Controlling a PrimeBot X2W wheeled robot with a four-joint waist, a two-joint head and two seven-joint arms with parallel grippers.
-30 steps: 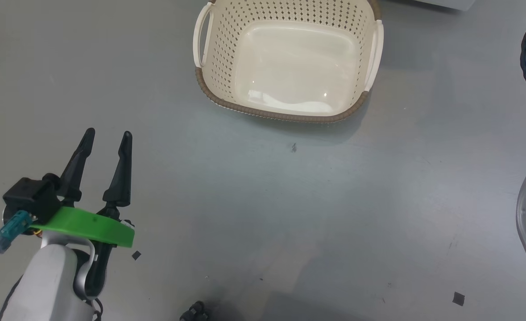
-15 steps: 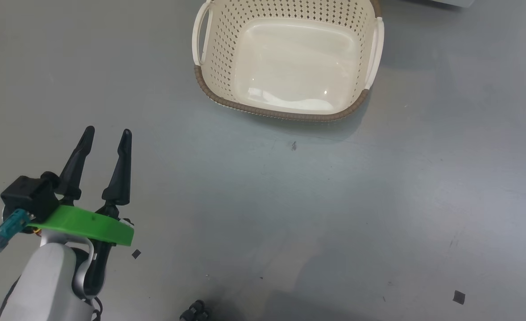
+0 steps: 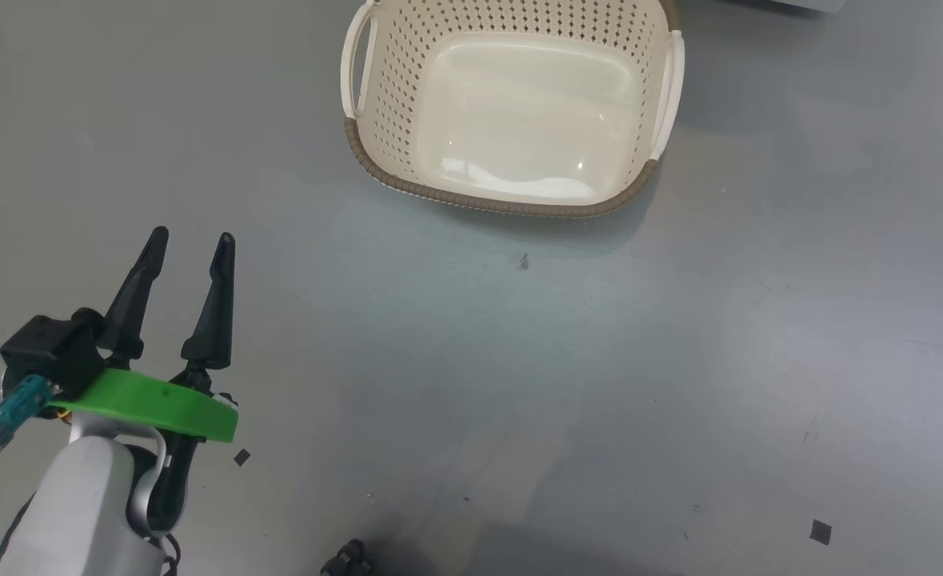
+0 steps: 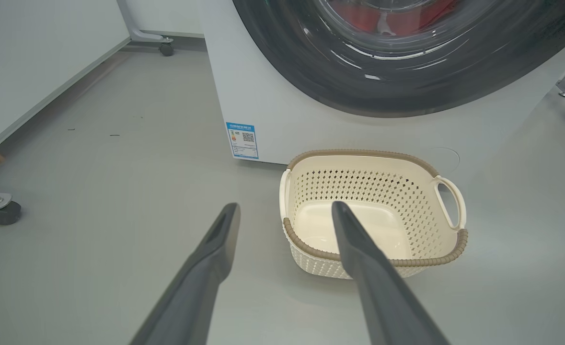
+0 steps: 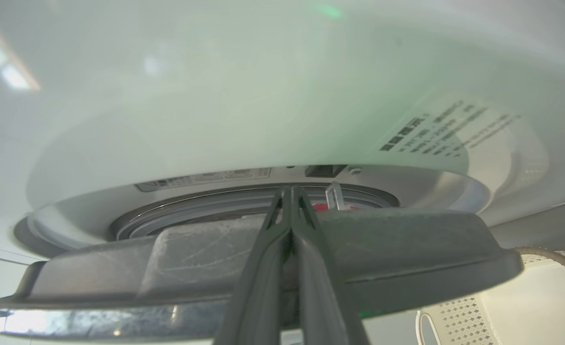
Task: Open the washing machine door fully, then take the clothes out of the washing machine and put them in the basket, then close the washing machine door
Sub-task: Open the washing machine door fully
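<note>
We're barely started tbh: right gripper (image 5: 290, 190), fingers pressed together, sits at the washing machine door (image 5: 407, 249) edge, which looks only ajar imo. Red clothes (image 4: 356, 14) are inside the washing machine (image 4: 272, 105). Basket (image 3: 511, 206) at 12 o'clock is empty. Left gripper (image 3: 193, 237) is spread, idle at 8.

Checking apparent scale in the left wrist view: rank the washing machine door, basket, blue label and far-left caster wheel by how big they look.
1. washing machine door, though cropped
2. basket
3. blue label and caster wheel: look alike, not ranked
</note>
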